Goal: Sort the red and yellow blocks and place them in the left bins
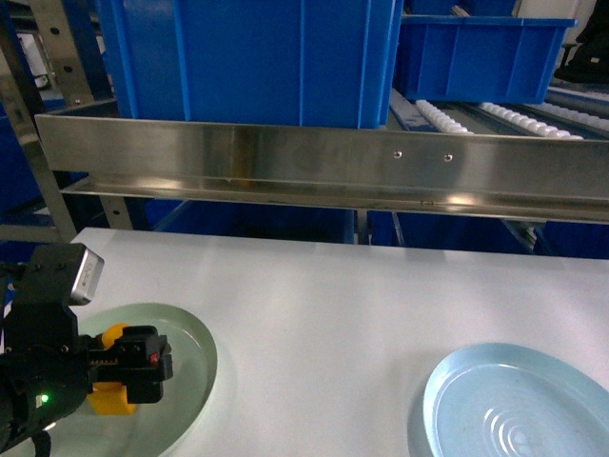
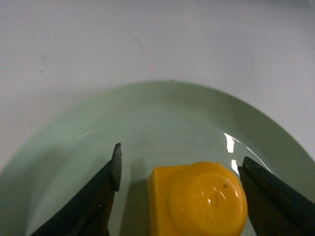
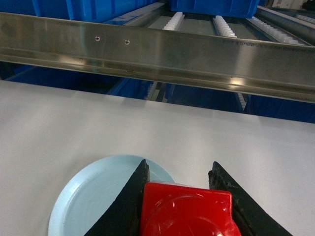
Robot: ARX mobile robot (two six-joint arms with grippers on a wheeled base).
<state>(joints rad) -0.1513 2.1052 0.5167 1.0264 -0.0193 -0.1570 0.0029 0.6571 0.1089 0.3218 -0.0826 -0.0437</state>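
The orange-yellow block [image 2: 197,201] lies on a pale green glass plate [image 2: 162,118] at the table's front left. My left gripper [image 2: 181,152] stands open around it. One finger is a clear gap away and the other is close beside its stud. In the head view the block [image 1: 111,397] shows partly behind the left gripper [image 1: 133,373]. My right gripper [image 3: 180,164] is shut on the red block [image 3: 187,211], held above the rim of a light blue plate [image 3: 83,196]. Blue bins [image 1: 247,57] stand on the rack behind the table; the right gripper is out of the head view.
A steel rail [image 1: 324,157] runs across the rack's front edge above the white table [image 1: 333,295]. A smaller blue bin [image 1: 476,57] sits on the white rollers [image 1: 514,119] at the right. The light blue plate [image 1: 457,390] lies front right.
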